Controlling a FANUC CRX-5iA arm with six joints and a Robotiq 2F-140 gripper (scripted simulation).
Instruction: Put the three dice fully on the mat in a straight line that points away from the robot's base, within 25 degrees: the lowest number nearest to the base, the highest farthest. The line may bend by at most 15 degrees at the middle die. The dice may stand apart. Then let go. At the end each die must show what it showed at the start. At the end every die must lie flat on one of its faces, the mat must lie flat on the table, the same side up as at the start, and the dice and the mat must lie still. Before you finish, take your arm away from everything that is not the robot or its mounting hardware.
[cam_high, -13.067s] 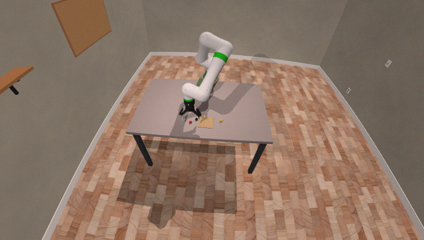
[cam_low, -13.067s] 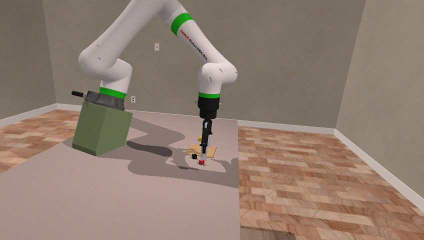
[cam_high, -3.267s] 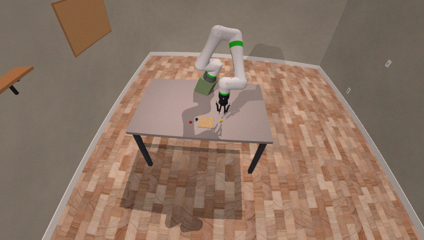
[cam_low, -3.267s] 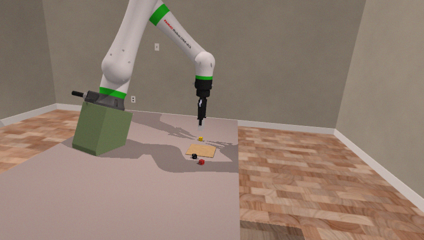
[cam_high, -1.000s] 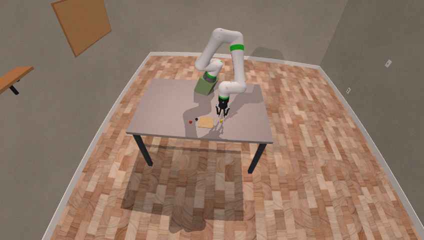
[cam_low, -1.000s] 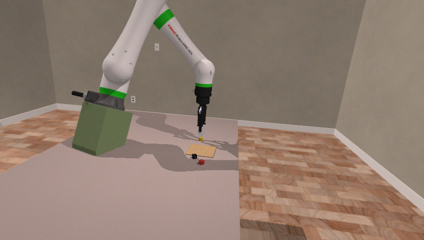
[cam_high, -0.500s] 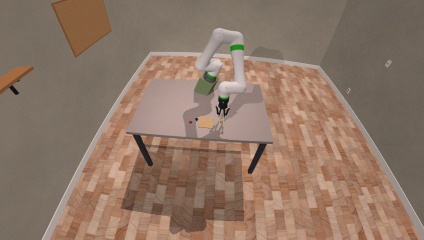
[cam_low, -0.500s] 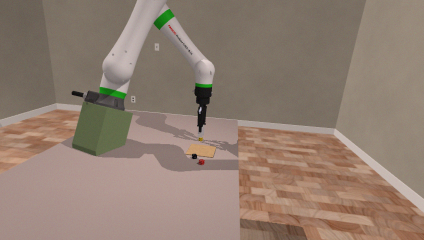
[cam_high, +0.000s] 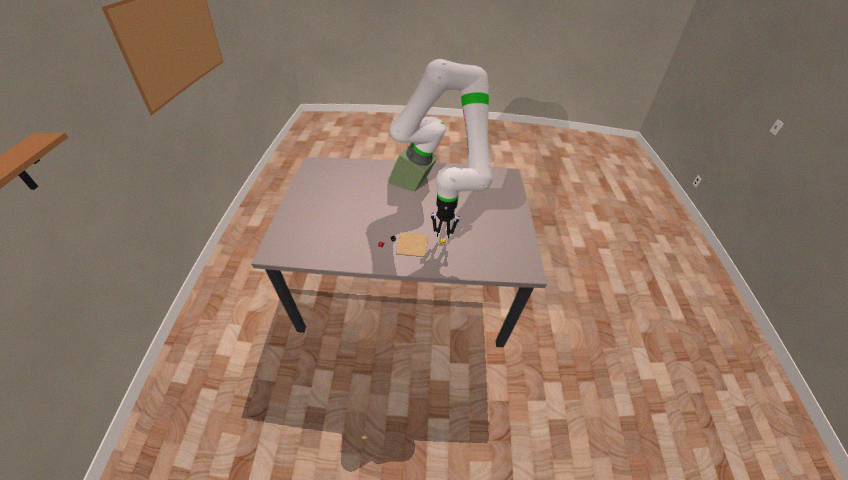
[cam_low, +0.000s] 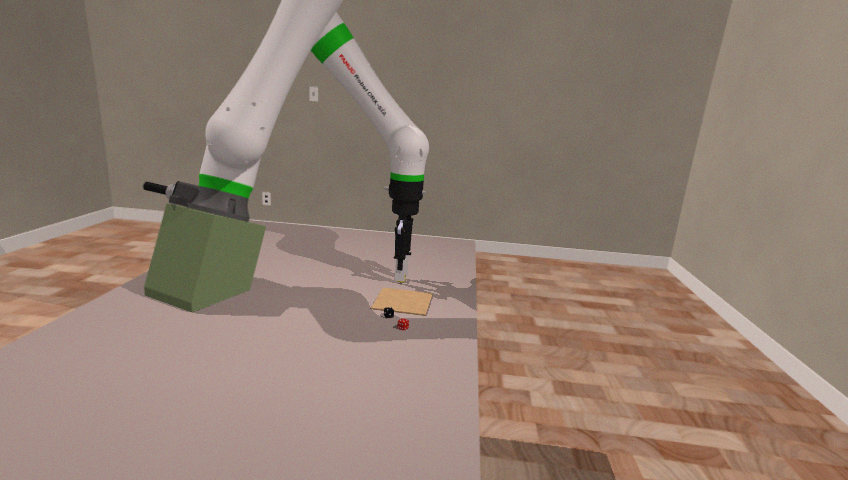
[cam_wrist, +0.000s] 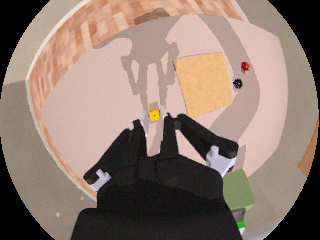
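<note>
A small yellow die (cam_high: 442, 240) (cam_wrist: 155, 115) lies on the grey table just beside the tan mat (cam_high: 412, 244) (cam_low: 402, 300) (cam_wrist: 203, 83), on the side away from the other two dice. My gripper (cam_high: 443, 236) (cam_low: 402, 277) (cam_wrist: 154, 114) is down at the table with its fingers narrowly apart, one on each side of the yellow die and not pressing it. A black die (cam_high: 392, 238) (cam_low: 388, 312) (cam_wrist: 238, 83) sits at the mat's opposite edge. A red die (cam_high: 380, 243) (cam_low: 403, 323) (cam_wrist: 246, 66) lies on the table a little beyond it.
The robot's green base block (cam_high: 410, 169) (cam_low: 202, 255) stands at the table's back. The table's front edge (cam_high: 398, 274) is close to the mat. The arm's shadow falls across the mat area.
</note>
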